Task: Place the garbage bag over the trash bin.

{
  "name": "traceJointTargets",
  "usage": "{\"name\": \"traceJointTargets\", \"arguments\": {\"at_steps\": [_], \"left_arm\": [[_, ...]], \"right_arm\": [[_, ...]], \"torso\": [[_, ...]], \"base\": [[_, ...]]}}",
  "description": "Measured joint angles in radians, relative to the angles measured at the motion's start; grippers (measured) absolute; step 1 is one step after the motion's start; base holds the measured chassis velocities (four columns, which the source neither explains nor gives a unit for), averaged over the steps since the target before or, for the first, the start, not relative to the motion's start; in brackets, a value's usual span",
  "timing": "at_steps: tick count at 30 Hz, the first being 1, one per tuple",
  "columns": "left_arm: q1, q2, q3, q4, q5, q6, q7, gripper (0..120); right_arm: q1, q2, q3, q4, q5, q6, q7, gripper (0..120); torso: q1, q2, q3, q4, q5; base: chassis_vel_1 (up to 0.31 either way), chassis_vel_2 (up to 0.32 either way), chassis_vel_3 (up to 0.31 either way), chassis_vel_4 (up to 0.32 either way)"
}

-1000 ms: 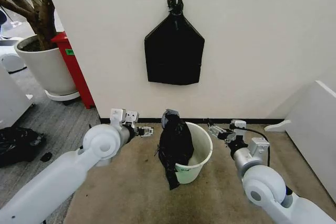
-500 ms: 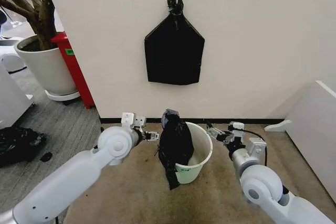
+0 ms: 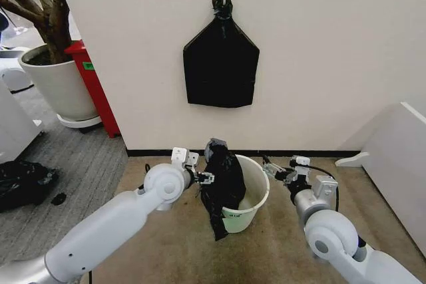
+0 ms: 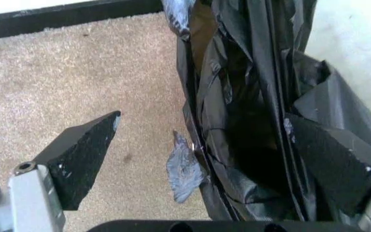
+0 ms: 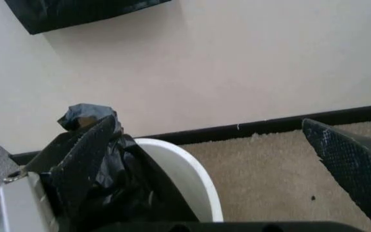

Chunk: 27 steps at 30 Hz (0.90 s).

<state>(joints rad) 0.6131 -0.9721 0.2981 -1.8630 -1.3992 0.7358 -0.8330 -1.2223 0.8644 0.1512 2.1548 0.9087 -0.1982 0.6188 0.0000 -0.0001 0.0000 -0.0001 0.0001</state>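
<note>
- Carpet (image 3: pixel 166 244) lies bare in front of the trash bin (image 3: pixel 256 194), which stands near the wall's dark baseboard (image 3: pixel 333 153).
- From where I stand, the garbage bag (image 3: pixel 221 184) hangs bunched over the bin's left rim, part of it spilling down the outside wall toward the floor, its crumpled top poking above the rim.
- Left gripper (image 3: pixel 205 179) sits right at the bag's left side; in the left wrist view its jaws are spread wide, one finger (image 4: pixel 85 157) over bare carpet, the other against the black folds, nothing pinched between them.
- Right gripper (image 3: pixel 271 166) hovers just beside the bin's right rim, apart from the bag, jaws wide and holding nothing.
- Open rim shows on the bin's near and right sides, with pale interior visible.
- Behind, a flat black bundle (image 3: pixel 221 64) hangs on the wall; a plant pot (image 3: pixel 60 88) and a red stand (image 3: pixel 93 84) sit well apart to the left, and a white panel (image 3: pixel 396 164) edges the right.
</note>
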Motion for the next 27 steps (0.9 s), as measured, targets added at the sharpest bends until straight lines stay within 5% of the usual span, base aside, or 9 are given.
{"name": "traceJointTargets", "arguments": {"at_steps": [16,27], "left_arm": [[0.004,-0.061,0.028,0.079,0.043,0.0,0.004,100],[0.024,-0.02,-0.012,-0.022,0.038,0.0,-0.01,100]], "right_arm": [[-0.02,0.002,-0.002,0.012,0.009,0.0,0.012,100],[-0.01,0.008,-0.015,0.01,0.012,0.0,0.014,100]], "torso": [[0.0,0.0,0.0,0.0,-0.0002],[0.0,0.0,0.0,0.0001,0.0]], "base": [[0.0,0.0,0.0,0.0],[0.0,0.0,0.0,0.0]]}}
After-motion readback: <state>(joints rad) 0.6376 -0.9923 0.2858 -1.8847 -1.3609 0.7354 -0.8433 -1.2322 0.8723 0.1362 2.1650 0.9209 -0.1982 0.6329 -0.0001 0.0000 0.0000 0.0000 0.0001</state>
